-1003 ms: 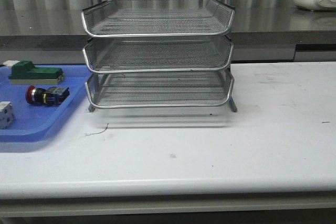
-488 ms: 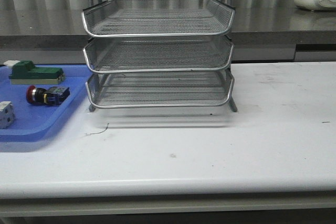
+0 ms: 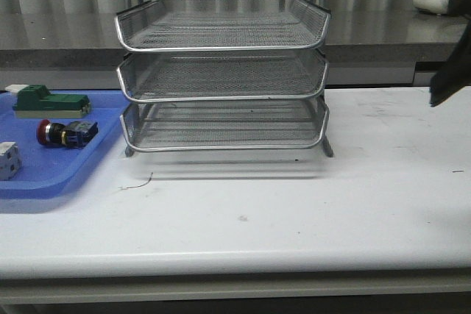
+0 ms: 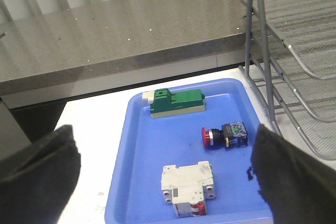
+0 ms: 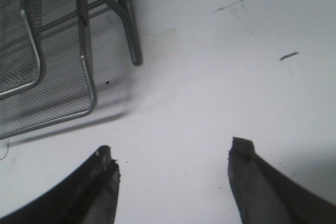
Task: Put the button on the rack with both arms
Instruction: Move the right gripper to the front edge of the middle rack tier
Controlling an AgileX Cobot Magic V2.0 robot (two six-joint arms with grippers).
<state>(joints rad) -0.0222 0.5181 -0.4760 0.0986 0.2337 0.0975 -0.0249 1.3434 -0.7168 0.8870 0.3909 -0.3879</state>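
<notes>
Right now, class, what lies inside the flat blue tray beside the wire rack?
In the blue tray lie three parts: a green-and-beige block, the red-headed button and a white breaker-like part. The tray's right side is partly hidden behind one of the left gripper's fingers.

Evenly and softly lit from above, with no hard glare. Faint broad shadow cast forward under the three-tier silver wire-mesh rack onto the white tabletop. Mildly grainy front view, slightly soft throughout. Sharp on the flat blue plastic tray from the left wrist, blurred on the near black pincer fingers. Smeared, washed-out right wrist view; dim sheen on the chrome rims.
</notes>
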